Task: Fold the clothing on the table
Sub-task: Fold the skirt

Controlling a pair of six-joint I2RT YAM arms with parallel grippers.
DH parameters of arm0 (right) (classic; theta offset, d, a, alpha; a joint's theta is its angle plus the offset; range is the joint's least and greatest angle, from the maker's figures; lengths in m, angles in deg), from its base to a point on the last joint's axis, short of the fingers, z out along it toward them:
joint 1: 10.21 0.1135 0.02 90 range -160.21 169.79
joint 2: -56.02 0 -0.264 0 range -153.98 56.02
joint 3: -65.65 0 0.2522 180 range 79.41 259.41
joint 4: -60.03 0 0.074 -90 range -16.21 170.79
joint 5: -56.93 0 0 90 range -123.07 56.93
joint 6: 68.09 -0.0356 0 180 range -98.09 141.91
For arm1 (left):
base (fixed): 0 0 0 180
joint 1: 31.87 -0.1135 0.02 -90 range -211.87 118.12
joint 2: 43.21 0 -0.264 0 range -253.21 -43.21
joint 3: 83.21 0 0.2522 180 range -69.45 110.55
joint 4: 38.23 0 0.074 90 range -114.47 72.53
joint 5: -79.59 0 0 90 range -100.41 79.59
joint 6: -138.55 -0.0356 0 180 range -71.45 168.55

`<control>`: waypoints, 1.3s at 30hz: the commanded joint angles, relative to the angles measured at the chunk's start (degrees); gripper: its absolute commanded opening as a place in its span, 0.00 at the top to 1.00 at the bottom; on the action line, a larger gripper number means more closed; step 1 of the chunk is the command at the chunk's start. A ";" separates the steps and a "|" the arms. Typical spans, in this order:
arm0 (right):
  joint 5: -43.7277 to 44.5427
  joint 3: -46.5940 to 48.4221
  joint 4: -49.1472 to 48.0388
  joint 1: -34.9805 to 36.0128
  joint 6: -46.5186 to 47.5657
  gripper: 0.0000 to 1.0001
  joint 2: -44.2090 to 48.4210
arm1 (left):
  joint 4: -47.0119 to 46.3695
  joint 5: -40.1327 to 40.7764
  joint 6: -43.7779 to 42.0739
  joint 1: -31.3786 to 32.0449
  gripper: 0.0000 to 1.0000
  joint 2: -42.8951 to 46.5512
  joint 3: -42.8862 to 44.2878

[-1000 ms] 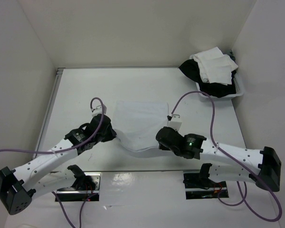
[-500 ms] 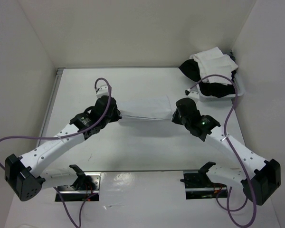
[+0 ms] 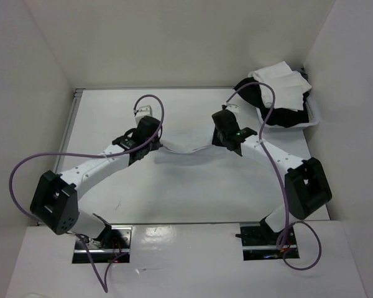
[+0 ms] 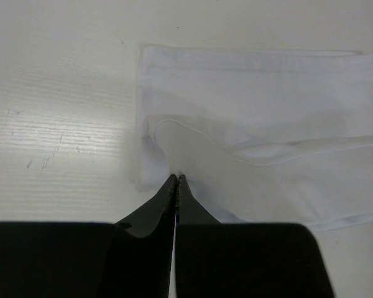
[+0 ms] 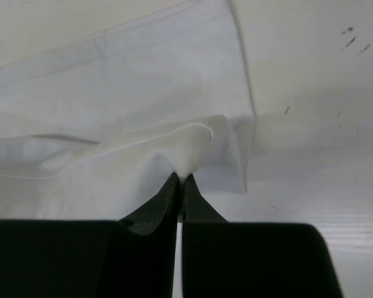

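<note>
1. Clothing (image 3: 186, 149): white, lies as a narrow band mid-desk (image 3: 193, 192), stretched between both arms.
2. Left fingers (image 4: 166, 197): together, clamped on a raised fabric edge at the band's left end.
3. Right fingers (image 5: 170, 195): together, clamped on the matching edge at the right end.
4. Top layer sags between the grips.
5. Garment heap (image 3: 280, 93) in the far right corner.
</note>
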 commanded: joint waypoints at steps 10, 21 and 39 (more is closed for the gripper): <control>-2.13 7.51 -10.18 -8.13 4.42 1.00 -10.52 | -7.90 -2.52 -2.80 -5.88 1.00 -5.67 0.72; -2.66 14.46 -12.47 -8.13 6.00 1.00 -22.56 | -12.03 -4.09 -3.33 -6.93 1.00 -13.23 1.95; -1.61 22.63 -12.47 -9.80 8.11 0.47 -28.10 | -13.17 -3.04 -5.52 -9.13 0.18 -20.87 9.69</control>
